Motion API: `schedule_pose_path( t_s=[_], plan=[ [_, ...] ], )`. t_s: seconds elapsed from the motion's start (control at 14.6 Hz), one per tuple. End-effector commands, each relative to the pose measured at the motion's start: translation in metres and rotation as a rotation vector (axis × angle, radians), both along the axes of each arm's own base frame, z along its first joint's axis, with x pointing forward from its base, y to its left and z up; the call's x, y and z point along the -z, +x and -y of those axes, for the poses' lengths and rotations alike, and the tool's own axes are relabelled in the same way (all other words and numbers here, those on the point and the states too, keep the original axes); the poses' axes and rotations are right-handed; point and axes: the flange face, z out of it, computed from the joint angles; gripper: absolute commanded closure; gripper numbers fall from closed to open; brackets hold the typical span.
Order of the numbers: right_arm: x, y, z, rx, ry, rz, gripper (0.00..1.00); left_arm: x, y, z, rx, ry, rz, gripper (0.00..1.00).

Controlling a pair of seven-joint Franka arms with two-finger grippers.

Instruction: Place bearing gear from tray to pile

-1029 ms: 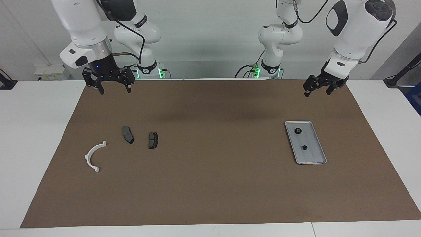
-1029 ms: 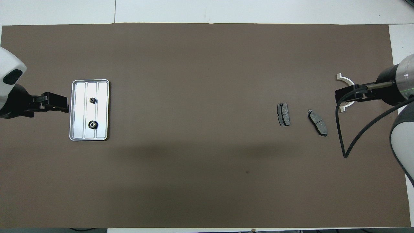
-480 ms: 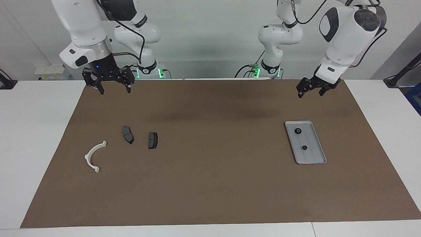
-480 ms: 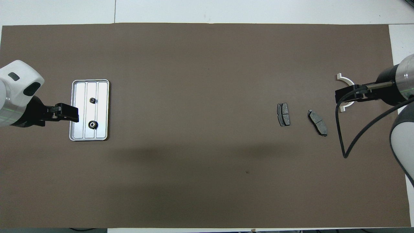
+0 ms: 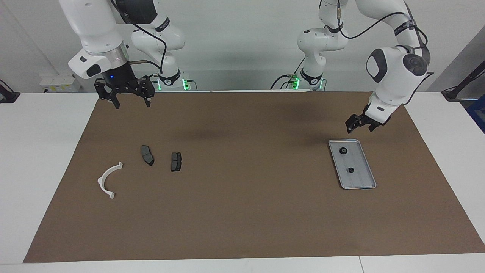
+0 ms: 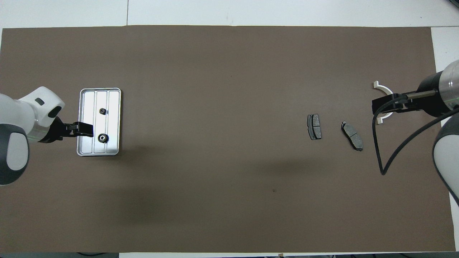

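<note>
The silver-grey tray point(image 5: 359, 179) point(image 6: 112, 104) lies on the brown mat toward the left arm's end of the table. Two small black gears rest in it. The larger gear point(image 5: 343, 151) point(image 6: 103, 137) is nearer to the robots than the smaller gear point(image 5: 351, 170) point(image 6: 102, 111). My left gripper point(image 5: 360, 129) point(image 6: 87, 129) hangs open and empty in the air over the tray's rim, close to the larger gear. The pile lies toward the right arm's end: a white half-ring bracket point(image 5: 107, 181) point(image 6: 382, 87) and two dark pads point(image 5: 147, 154) point(image 5: 176, 161). My right gripper point(image 5: 132, 104) point(image 6: 374, 107) waits open above the bracket.
The brown mat point(image 5: 242, 212) covers most of the white table. A black cable point(image 6: 377, 150) loops down from the right arm over the mat beside the pads point(image 6: 314, 126) point(image 6: 352, 135). The arm bases stand at the robots' edge.
The left arm has swung in and come down, bringing its open gripper from beside the tray to over its rim by the larger gear. The right arm has not moved.
</note>
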Motion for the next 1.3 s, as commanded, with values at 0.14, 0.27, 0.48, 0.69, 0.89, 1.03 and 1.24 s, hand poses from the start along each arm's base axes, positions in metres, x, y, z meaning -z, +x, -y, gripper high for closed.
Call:
schedule_pose_path(
  t_s=[0.14, 0.27, 0.48, 0.69, 0.89, 1.03, 1.24],
  plan=[
    [0.002, -0.004, -0.001, 0.012, 0.019, 0.006, 0.00, 0.039, -0.010, 0.005, 0.020, 0.008, 0.010, 0.00],
    [0.007, -0.005, -0.001, 0.013, 0.019, 0.000, 0.00, 0.051, -0.007, 0.005, 0.026, 0.008, 0.015, 0.00],
    [0.017, -0.004, -0.001, 0.015, 0.018, -0.008, 0.00, 0.068, 0.000, 0.005, 0.029, 0.009, 0.027, 0.00],
    [0.035, 0.001, -0.001, 0.016, 0.019, 0.015, 0.00, 0.082, 0.001, 0.008, 0.043, 0.009, 0.015, 0.00],
    [0.058, 0.004, -0.002, 0.021, 0.021, 0.021, 0.00, 0.090, 0.002, 0.010, 0.048, 0.008, 0.005, 0.00],
    [0.080, 0.008, -0.002, 0.022, 0.022, 0.030, 0.00, 0.091, 0.002, 0.009, 0.055, 0.008, 0.002, 0.00],
    [0.111, 0.013, -0.002, 0.022, 0.024, 0.047, 0.00, 0.091, 0.002, 0.009, 0.059, 0.008, 0.002, 0.00]
  ],
)
